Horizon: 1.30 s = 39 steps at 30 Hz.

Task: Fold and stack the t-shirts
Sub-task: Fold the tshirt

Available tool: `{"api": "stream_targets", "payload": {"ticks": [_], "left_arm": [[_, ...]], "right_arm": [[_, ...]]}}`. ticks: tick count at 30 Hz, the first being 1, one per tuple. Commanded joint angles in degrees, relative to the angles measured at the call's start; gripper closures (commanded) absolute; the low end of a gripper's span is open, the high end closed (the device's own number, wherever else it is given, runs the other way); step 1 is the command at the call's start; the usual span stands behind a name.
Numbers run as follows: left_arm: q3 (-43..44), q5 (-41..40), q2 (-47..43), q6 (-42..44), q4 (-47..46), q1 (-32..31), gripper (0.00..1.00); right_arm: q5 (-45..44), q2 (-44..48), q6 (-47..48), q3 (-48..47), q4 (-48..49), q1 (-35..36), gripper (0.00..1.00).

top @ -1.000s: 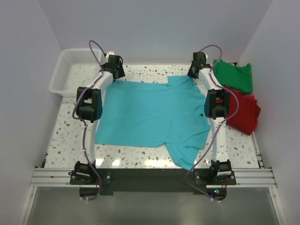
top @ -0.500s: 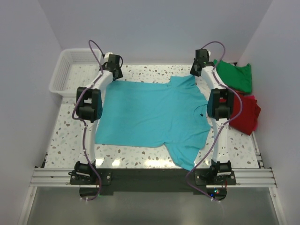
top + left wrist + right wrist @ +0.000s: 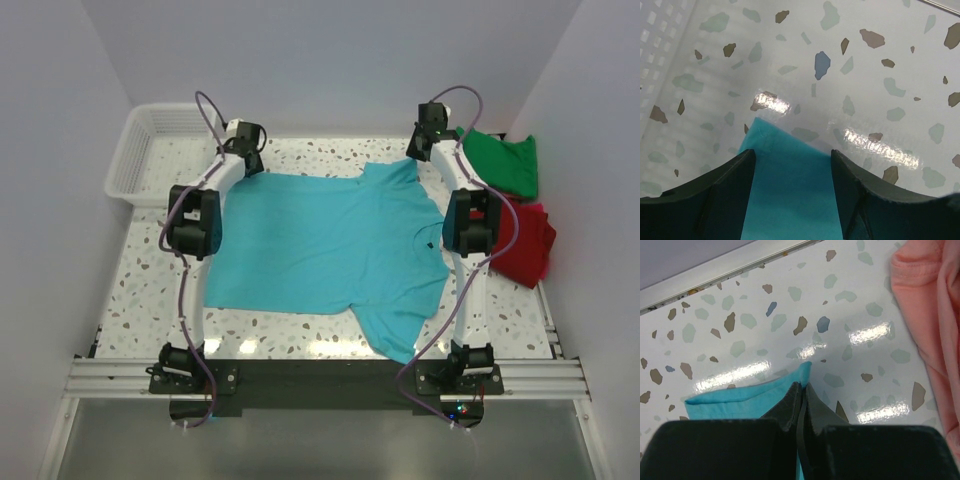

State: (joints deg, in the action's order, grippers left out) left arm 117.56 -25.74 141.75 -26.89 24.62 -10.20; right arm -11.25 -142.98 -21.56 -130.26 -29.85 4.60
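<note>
At centre, turquoise t-shirt [image 3: 320, 240], neck rightward

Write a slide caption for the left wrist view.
Open left gripper framing a corner of the turquoise t-shirt on speckled table.

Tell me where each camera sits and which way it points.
Top external: above and behind the bases, looking down on the table; left arm and right arm show, turquoise t-shirt spread flat.
Left wrist: on the left arm, looking down past the open left claw at a shirt corner.
Right wrist: on the right arm, looking down past the shut right claw at a sleeve edge, salmon-pink shirt beside.
Shared: both wrist views show the turquoise t-shirt on the speckled table.
</note>
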Motion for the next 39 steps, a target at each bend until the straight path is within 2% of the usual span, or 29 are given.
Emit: {"api": "stream_targets", "payload": {"ticks": [1,3,10,25,30,39], "left_arm": [[1.09,-1.94,2.91,1.05,1.39,-0.7,0.38],[1.1,-2.47,3.09,1.23,1.4,-0.7,0.41],[1.62,-4.06,3.62,1.58,1.57,-0.7,0.67],[2.94,-4.67,3.27,1.41,2.1,-0.61,1.0],[3.47,-4.24,2.57,1.32,1.75,-0.61,1.0],[2.94,-3.09,0.1,0.53,1.31,-0.7,1.0]], "right_arm": [[-0.88,3.58,0.73,-0.7,0.49,-0.38,1.0],[-0.88,3.5,0.73,-0.79,0.58,-0.47,1.0],[-0.53,3.05,0.91,-1.58,0.14,-0.38,1.0],[-1.24,4.9,0.73,-0.35,-0.56,-1.0,1.0],[-1.58,7.01,1.17,1.05,-0.65,-1.0,1.0],[-2.2,16.67,2.14,8.96,1.55,-1.09,1.0]]}}
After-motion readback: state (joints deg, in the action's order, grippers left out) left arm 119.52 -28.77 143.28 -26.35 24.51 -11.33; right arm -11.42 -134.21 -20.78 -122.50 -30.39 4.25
